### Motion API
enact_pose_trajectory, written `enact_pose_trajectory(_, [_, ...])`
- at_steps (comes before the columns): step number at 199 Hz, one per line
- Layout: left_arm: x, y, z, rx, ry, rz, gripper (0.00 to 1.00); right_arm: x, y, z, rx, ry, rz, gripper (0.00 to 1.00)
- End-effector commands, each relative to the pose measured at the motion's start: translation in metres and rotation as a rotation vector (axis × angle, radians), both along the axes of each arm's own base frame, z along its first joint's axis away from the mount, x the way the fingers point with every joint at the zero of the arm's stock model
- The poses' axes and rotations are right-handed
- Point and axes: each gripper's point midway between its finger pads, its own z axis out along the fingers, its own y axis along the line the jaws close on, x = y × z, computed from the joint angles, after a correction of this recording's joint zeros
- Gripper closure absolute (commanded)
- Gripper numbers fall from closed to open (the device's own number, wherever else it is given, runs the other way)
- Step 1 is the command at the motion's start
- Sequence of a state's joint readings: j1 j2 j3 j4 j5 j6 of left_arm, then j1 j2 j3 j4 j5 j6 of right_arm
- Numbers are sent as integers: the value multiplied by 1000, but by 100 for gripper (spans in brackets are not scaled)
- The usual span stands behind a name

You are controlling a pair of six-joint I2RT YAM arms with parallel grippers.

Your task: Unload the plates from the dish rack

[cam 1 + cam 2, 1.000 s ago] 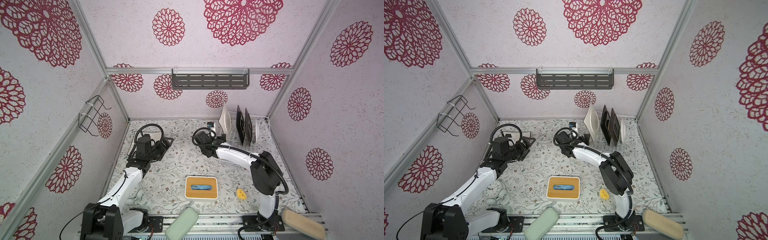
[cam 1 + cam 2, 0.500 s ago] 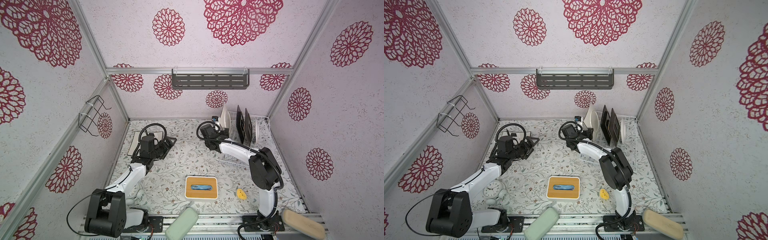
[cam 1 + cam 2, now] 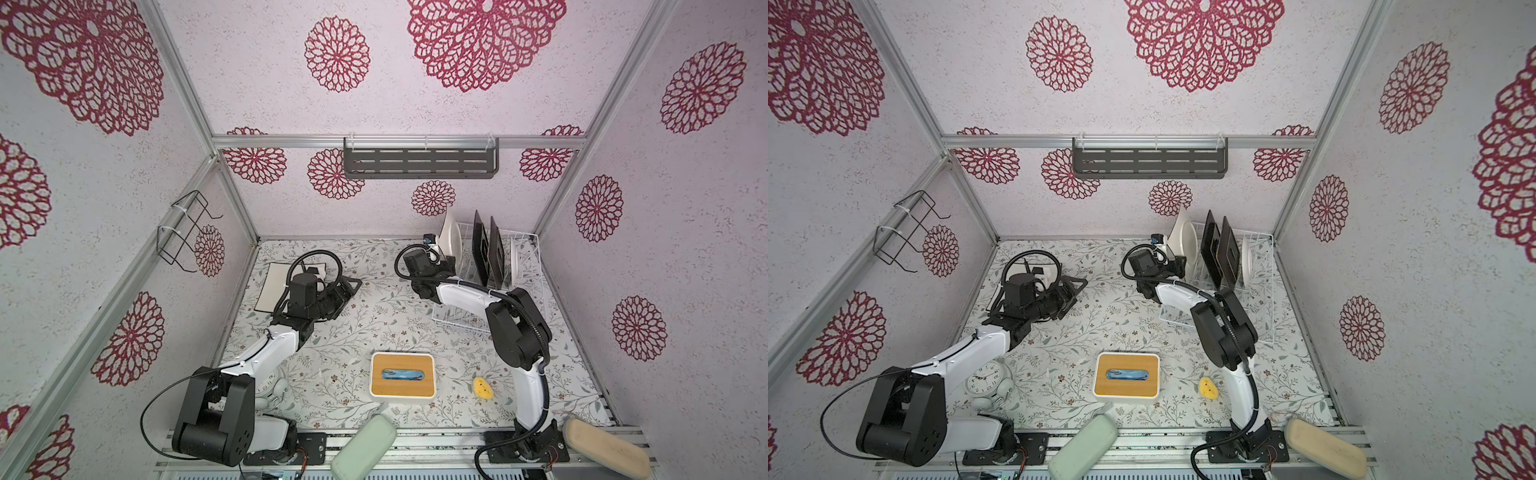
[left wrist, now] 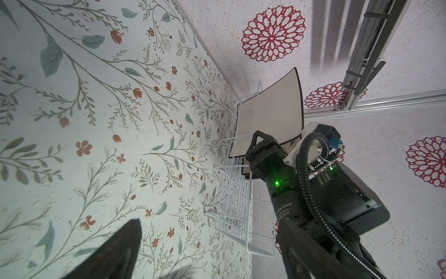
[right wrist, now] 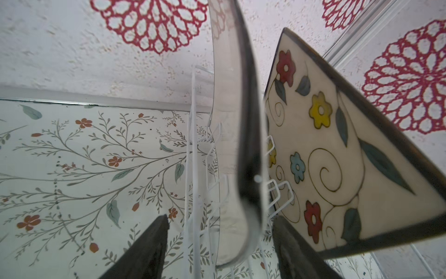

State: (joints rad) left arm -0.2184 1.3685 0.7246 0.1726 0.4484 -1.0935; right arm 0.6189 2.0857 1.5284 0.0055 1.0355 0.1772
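1. Fingers (image 5: 144, 248) of right gripper (image 5: 220, 217) spread astride cream plate (image 5: 237, 145), upright in dish rack (image 5: 191, 145).
2. Left fingers (image 4: 115, 253) spread, empty, well apart from dish rack (image 4: 237, 205).
3. Second cream plate (image 3: 270, 286) flat, well apart from dish rack (image 3: 461, 322); dark plates (image 3: 482, 253) upright inside.

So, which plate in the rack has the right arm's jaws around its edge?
The cream-white square plate, leftmost in the rack in a top view; the two dark plates and the round white plate stand beyond it.

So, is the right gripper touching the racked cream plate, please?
Apart: right wrist view shows gaps between the cream plate and both fingers of the right gripper.
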Motion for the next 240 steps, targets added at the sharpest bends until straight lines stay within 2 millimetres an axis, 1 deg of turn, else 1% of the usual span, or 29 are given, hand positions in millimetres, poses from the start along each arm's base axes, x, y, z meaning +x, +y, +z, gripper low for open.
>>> enact_pose_trajectory(1, [-2,-4,9,-11,-40,-14,7,7,-7,26,25,-70,-18,30])
enact_pose_trajectory(26, [-1,-1,10,-4,-44,1,7,8,-10,32,21,-88,-18,31])
enact_pose_trajectory(52, [2,-2,12,1,-47,-3,7,14,-12,33,16,-85,-15,33])
enact_pose_trajectory(85, [3,-4,14,-4,-48,-8,8,18,-18,31,2,-85,-26,35])
enact_pose_trajectory(94, [3,-4,15,-7,-47,-8,8,18,-19,32,4,-89,-27,37])
enact_pose_trajectory(114, [4,-6,19,-30,-57,-12,8,21,-20,33,-1,-98,-22,38])
enact_pose_trajectory(140, [6,-8,23,-50,-62,-14,8,26,-23,29,-12,-95,-30,38])
enact_pose_trajectory(155, [6,-9,23,-50,-62,-17,8,28,-24,27,-14,-92,-32,40])
enact_pose_trajectory(170, [7,-8,23,-47,-63,-16,8,28,-25,26,-19,-94,-33,42])
enact_pose_trajectory(203, [9,-9,22,-45,-62,-15,9,29,-26,25,-32,-99,-40,43])
enact_pose_trajectory(240, [9,-10,23,-50,-62,-17,9,31,-27,26,-34,-115,-47,51])
